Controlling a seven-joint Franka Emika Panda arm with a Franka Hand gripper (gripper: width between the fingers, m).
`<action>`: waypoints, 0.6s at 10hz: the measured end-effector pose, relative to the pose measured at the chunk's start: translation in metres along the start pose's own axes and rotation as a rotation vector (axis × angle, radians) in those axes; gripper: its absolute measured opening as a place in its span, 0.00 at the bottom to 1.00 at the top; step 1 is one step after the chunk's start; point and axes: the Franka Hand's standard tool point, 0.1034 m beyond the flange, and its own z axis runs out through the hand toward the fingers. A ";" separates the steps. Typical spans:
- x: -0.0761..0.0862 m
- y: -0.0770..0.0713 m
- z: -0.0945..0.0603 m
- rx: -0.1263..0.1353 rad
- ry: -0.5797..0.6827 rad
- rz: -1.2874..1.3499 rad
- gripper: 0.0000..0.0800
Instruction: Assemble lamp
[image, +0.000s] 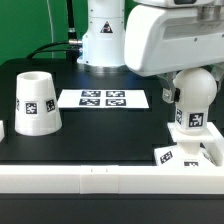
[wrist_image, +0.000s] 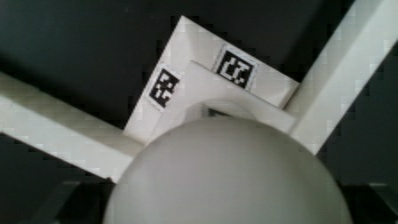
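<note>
Bulb (image: 192, 112) upright on base (image: 172, 156), gripper (image: 184, 80) at its head; jaws are closed on it. Risk: tilted twist cross-threads bulb or shifts base.

Smooth plastic shade (image: 35, 103), matt black table (image: 100, 135)

Backdrop is a flat green wall (image: 25, 25) filling the upper left of the frame. Matte black table (image: 100, 140) under soft even light, a white rail (image: 90, 178) along its front edge, marker board (image: 103, 98) lying mid-frame
</note>
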 end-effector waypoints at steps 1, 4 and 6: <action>0.000 -0.001 0.000 0.000 0.000 0.065 0.72; 0.000 -0.002 0.000 0.001 0.000 0.249 0.72; 0.001 -0.003 0.001 0.015 0.008 0.387 0.72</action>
